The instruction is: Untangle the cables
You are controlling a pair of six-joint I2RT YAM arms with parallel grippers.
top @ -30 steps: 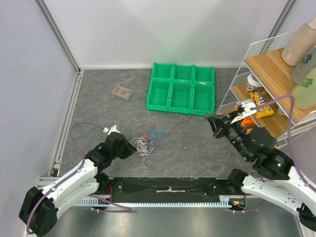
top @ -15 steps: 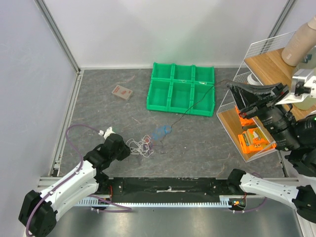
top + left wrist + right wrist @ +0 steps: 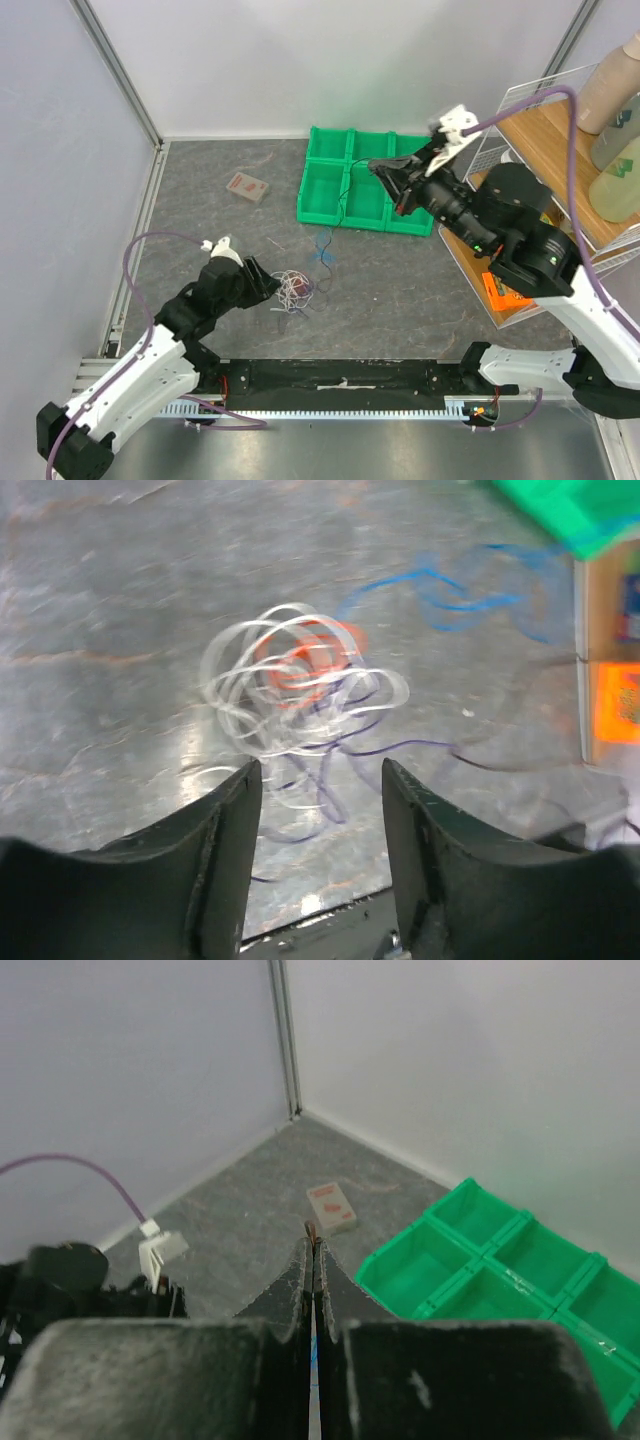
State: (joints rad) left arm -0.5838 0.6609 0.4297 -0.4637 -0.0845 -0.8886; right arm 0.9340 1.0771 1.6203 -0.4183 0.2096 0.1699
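Observation:
The cables lie on the grey tabletop as a small tangle [image 3: 293,288] of white and red-orange loops, blurred in the left wrist view [image 3: 300,675], with thin dark strands [image 3: 330,770] at its near side. A blue cable [image 3: 322,250] lies loose just beyond it [image 3: 450,590]. My left gripper [image 3: 262,283] stands open right beside the tangle, its two fingers [image 3: 225,820] apart with only tabletop between them. My right gripper [image 3: 385,175] is raised over the green bins, shut on a thin black cable [image 3: 347,200] that hangs from it; the cable's brownish tip [image 3: 309,1230] pokes out between the closed jaws.
A green tray of bins [image 3: 325,190] sits at the back centre, also in the right wrist view [image 3: 480,1260]. A small card box [image 3: 247,187] lies at the back left. A wire shelf [image 3: 520,100] with bottles and an orange packet [image 3: 505,290] stands at the right.
My left gripper has opened and let go of the tangle. The right arm has swung up and left over the green bins, drawing the black cable out of the tangle.

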